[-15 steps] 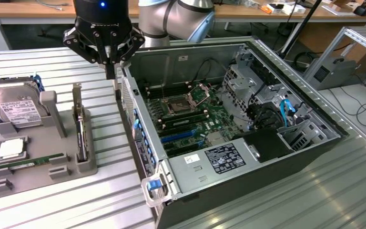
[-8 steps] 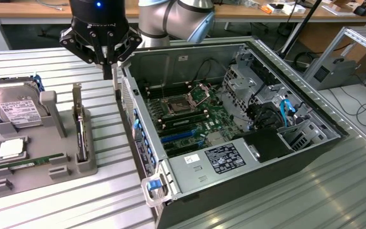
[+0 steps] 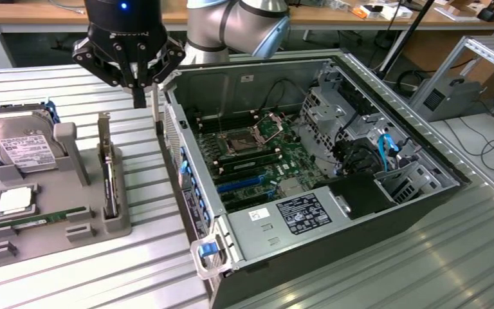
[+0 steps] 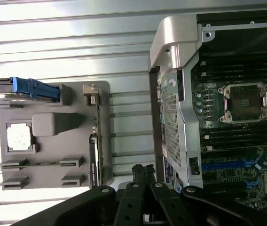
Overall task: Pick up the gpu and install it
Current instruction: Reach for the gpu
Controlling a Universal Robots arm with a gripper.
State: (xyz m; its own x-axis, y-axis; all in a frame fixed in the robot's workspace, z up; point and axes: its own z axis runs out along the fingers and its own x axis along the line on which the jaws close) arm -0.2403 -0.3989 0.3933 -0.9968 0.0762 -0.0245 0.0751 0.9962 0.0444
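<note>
Shut tight on nothing, the gripper [image 3: 139, 96] hangs fingers-down over the slatted table in the exterior view, above the gap between the grey holder [image 3: 101, 225] and the open computer case [image 3: 238, 80]. From there the gpu [image 3: 107, 170] sits lower and a little toward the exterior view's left, on the side of the gripper away from the case. It stands on edge in a slot of the holder, untouched. Its long axis runs alongside the case's near wall, so the shut fingers are offset sideways from the card rather than over it. It looks like a thin dark board, with a silver bracket sticking up at the end farther from that camera. A hard drive [image 3: 20, 145] leans in the same holder, farther from the gripper than the card. In the wrist view the gripper [image 4: 143, 173] has its two black fingers pressed together with nothing between them. The gpu [image 4: 97, 136] appears edge-on as a narrow dark strip just beside them, between the fingers and the rest of the holder [image 4: 53, 123]. Its bracket is at the end that looks farther from the fingertips. On the fingers' other side is the case [image 4: 171, 42], with the motherboard's empty processor socket [image 4: 244, 101] visible inside.
</note>
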